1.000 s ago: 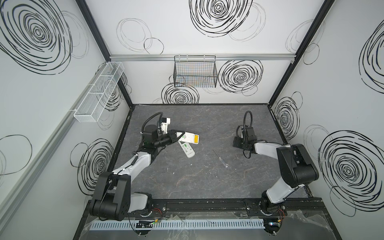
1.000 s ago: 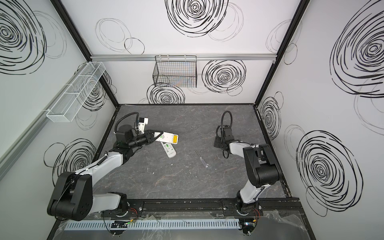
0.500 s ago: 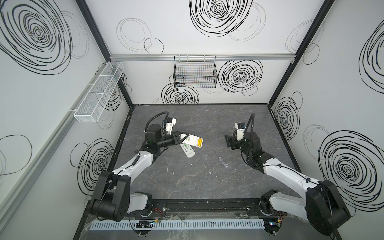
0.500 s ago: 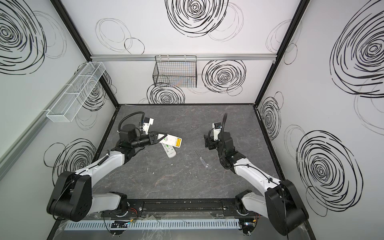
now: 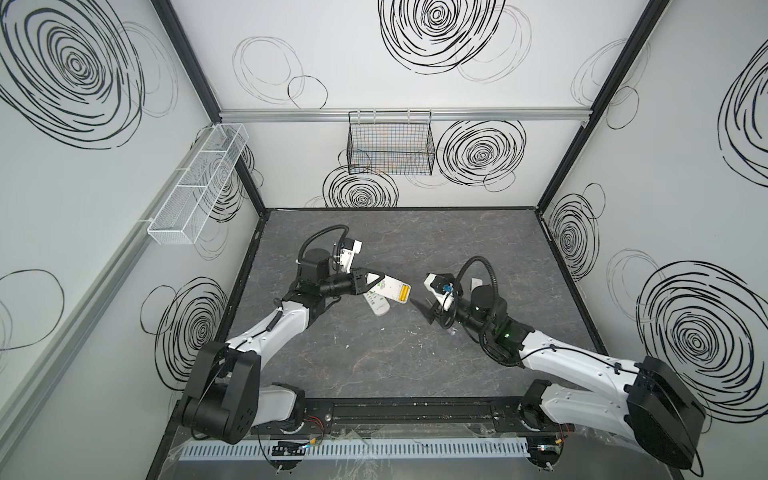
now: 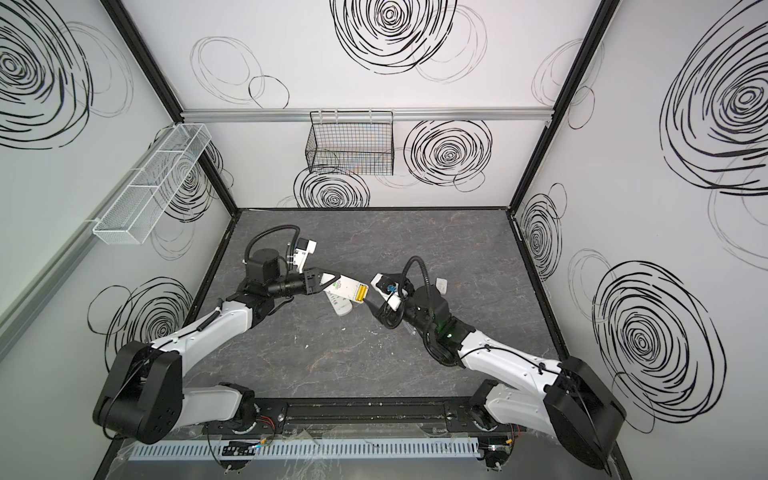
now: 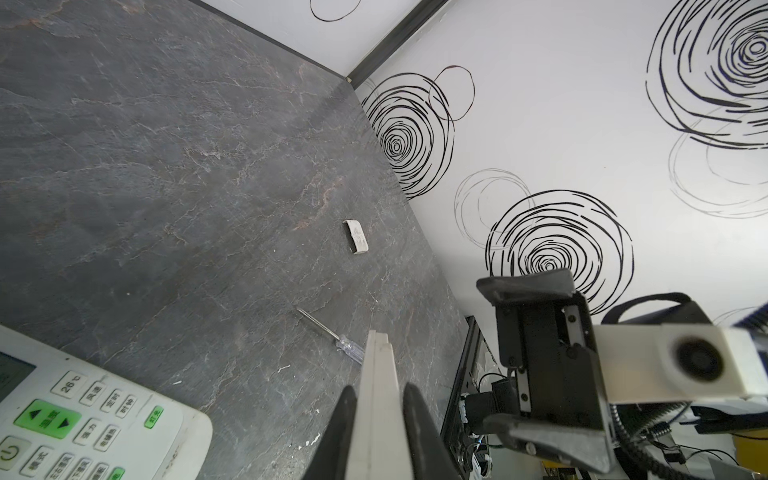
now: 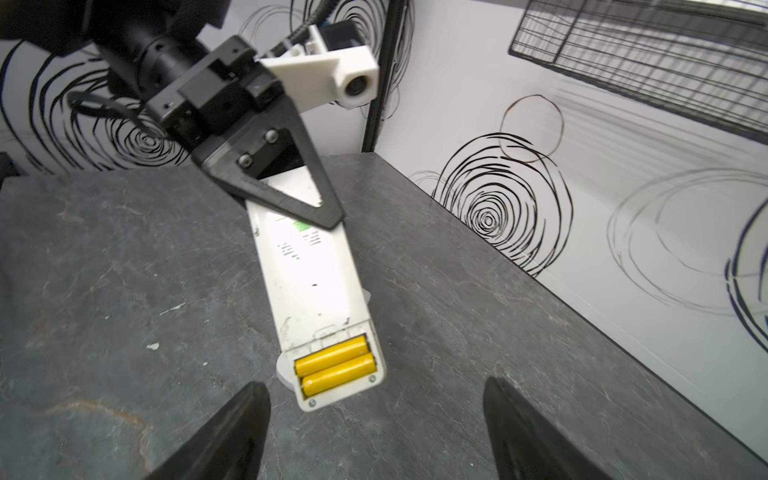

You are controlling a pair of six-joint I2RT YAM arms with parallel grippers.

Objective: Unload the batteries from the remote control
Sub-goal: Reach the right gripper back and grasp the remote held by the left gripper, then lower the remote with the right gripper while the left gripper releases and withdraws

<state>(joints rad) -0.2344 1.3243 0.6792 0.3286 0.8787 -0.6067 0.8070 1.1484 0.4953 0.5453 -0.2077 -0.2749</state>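
Observation:
My left gripper (image 5: pixel 376 279) is shut on the front end of a white remote control (image 5: pixel 388 286), holding it above the table with its back turned up. Its fingers (image 7: pixel 409 415) pinch the remote's thin edge in the left wrist view. The battery bay at the far end is uncovered, and two yellow batteries (image 8: pixel 334 365) lie in it side by side, also seen in both top views (image 6: pixel 360 293). My right gripper (image 8: pixel 376 384) stands wide open just short of that end, empty, facing the batteries (image 5: pixel 403 296).
A second white remote (image 7: pixel 83 415) lies face up on the table below the held one (image 5: pixel 376 307). A clear-handled screwdriver (image 7: pixel 332 334) and a small white cover (image 7: pixel 356 236) lie toward the right wall. A wire basket (image 5: pixel 390 149) hangs on the back wall.
My right arm has swung in from the right side to the middle, and its jaws have opened wider. The left gripper has carried the remote slightly rightward.

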